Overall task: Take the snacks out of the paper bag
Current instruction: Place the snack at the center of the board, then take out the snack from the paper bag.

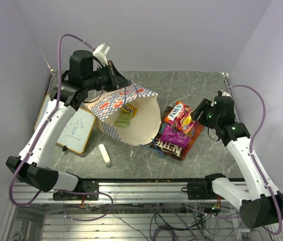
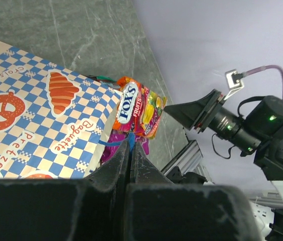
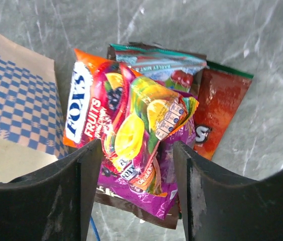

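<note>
**Top external view: bag on its side, snack pile at its mouth**

Found paper bag [image 1: 112, 108] lying on its side left of the counter [image 1: 191, 85] centre, mouth turned toward the right edge. Noted chequered face up, printed with a pretzel and a croissant. Spotted two packets just inside the mouth: green packet [image 1: 123, 119] and yellow packet [image 1: 128, 108].

Logged left claw [image 1: 117, 79] raised over the bag's far end. Confirmed from left wrist view: fingers [image 2: 111, 170] pressed together, pinching the blue cord handle [image 2: 130, 142] at their tips.

Counted the rest of the snacks in one pile right of centre, just beside the bag mouth. Recorded Fox's Fruits packet [image 3: 126, 125] on top, tilted. Saw purple packet [image 3: 146, 201] under it and brown chocolate bag [image 1: 171, 148] lowest, toward the near edge. Made out red-orange Doritos packet [image 3: 222, 105] on the pile's right side and teal-topped packet [image 3: 156, 60] behind.

Logged right claw [image 3: 137, 146] directly above the Fox's Fruits packet, fingers [image 3: 89, 186] standing apart, gripping nothing. Cannot tell whether either finger touches it.

Noted whiteboard [image 1: 76, 129] along the left edge and white cylinder [image 1: 104, 154] toward the near edge, apart from both bag and board.
</note>
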Available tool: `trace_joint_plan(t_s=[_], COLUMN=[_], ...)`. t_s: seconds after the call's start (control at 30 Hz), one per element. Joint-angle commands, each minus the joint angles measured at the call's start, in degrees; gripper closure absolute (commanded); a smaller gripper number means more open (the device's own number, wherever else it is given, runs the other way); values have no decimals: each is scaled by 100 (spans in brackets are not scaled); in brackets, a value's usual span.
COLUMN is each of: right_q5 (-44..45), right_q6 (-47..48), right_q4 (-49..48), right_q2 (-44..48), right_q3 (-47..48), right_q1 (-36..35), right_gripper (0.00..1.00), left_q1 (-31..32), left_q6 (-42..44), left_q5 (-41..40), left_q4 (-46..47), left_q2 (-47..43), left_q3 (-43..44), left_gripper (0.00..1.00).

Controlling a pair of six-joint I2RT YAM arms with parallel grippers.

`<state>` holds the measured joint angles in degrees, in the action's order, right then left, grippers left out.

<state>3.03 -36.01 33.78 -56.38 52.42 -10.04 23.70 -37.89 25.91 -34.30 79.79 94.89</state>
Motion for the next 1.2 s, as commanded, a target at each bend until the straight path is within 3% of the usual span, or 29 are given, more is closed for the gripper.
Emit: trace_joint_plan(t_s=[0.0,0.13,0.33,0.5,0.6,0.77,1.17], right_q5=[-182,-1266,-2710,-3270,-3519,-3416,-2601], right_q6=[1140,2147,2897,3630,4628,6802,9310], right_q4=[79,-349,-1448,-2482,-2964,-3040,-3430], right_q2=[197,212,292,256,137,-494,-2919], right_q3=[421,607,341,-90,-386,-462,334], right_q1=[45,-77,-899,-2093,-2754,-3436,-3734], right_gripper=[40,39,37,37,36,29,29], left_q1=[-12,-6,-6,-6,-6,-6,-6], left_q6=[-38,-99,-133,-216,-154,181,1532], left_q5=[388,483,553,652,696,679,553], left_q4=[433,481,393,441,437,198,-376], left_q2=[-351,-556,-798,-956,-989,-861,-693], left_q3=[-305,-567,-770,-954,-983,-879,-427], left_gripper=[93,93,93,93,93,93,93])
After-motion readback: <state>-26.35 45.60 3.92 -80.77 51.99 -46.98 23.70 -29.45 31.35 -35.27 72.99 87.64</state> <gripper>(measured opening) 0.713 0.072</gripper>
